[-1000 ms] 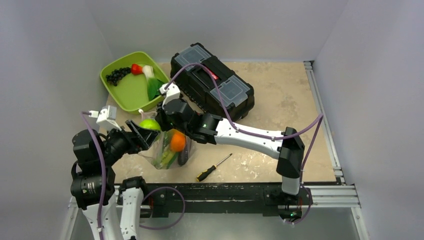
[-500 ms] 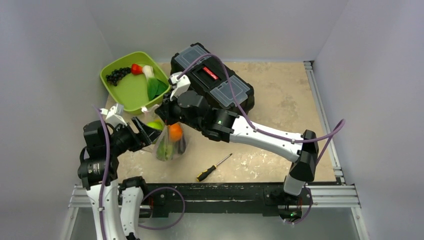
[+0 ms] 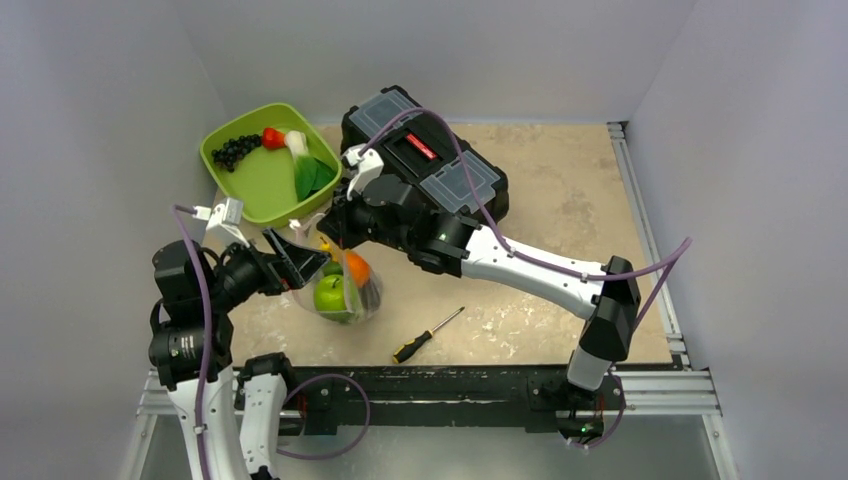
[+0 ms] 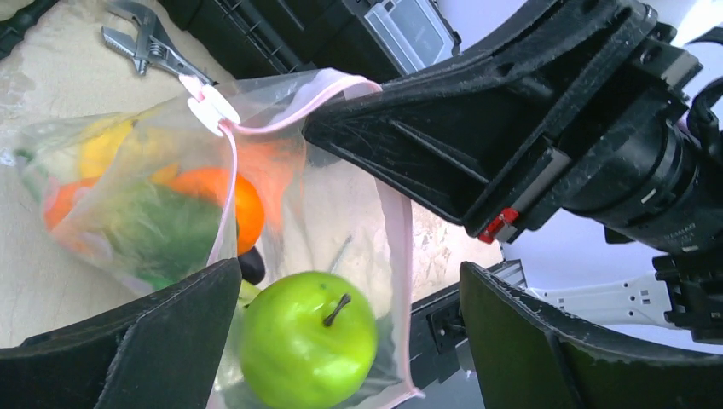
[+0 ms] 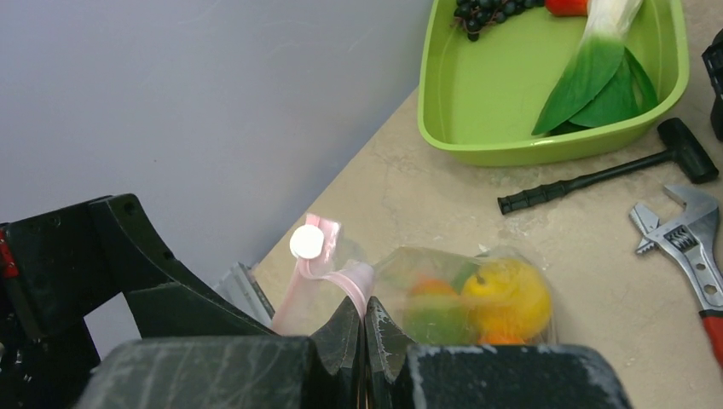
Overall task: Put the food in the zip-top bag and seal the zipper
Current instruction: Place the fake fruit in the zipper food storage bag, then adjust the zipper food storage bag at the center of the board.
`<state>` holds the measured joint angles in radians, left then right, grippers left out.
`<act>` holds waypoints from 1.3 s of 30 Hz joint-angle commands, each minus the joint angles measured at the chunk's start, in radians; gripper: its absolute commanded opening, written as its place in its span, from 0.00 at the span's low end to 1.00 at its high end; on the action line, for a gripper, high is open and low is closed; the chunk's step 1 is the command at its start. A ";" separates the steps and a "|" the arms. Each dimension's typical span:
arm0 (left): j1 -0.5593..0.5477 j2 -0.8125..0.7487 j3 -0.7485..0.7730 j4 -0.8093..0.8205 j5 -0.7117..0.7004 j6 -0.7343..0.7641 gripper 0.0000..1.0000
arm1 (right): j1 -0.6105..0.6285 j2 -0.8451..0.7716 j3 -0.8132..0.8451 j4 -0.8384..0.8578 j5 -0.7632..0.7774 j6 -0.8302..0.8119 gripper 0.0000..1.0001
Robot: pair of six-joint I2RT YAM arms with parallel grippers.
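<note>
The zip-top bag (image 3: 345,300) hangs just left of the table's middle, clear and floppy. My right gripper (image 5: 364,308) is shut on its pink zipper (image 4: 397,247) and holds the mouth up. A green apple (image 4: 309,339) lies inside the mouth, next to an orange (image 4: 245,210), a yellow pear (image 5: 513,298) and green pieces. My left gripper (image 4: 349,281) stands open on either side of the apple, its fingers (image 4: 162,341) not gripping it. From above, the left gripper (image 3: 303,263) is at the bag's left and the right gripper (image 3: 326,237) is over its top edge.
A lime-green tray (image 3: 262,185) at the back left holds dark grapes (image 3: 234,150), a red piece (image 3: 272,137) and a leek (image 5: 588,77). A black toolbox (image 3: 425,160) stands behind the right arm. A screwdriver (image 3: 427,334), a hammer (image 5: 597,175) and a wrench (image 5: 691,230) lie on the table.
My left gripper has opened and let go of the green apple, which has dropped into the bag. The right gripper has stayed shut on the zipper edge, raised slightly toward the back.
</note>
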<state>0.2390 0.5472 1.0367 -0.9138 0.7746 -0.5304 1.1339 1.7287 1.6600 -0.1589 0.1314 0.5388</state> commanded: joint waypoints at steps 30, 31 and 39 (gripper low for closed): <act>-0.003 -0.005 -0.102 -0.015 0.071 0.096 0.10 | -0.059 -0.065 0.062 -0.039 -0.134 -0.100 0.00; -0.003 -0.006 -0.091 -0.012 0.083 0.090 0.01 | -0.059 -0.063 0.075 -0.057 -0.133 -0.111 0.00; -0.016 0.006 0.094 0.061 0.144 -0.046 0.00 | -0.059 -0.069 0.254 -0.215 -0.062 -0.114 0.00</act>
<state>0.2329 0.5472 1.0183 -0.9466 0.8654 -0.5041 1.0779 1.7279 1.7962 -0.3584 0.0395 0.4366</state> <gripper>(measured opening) 0.008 0.003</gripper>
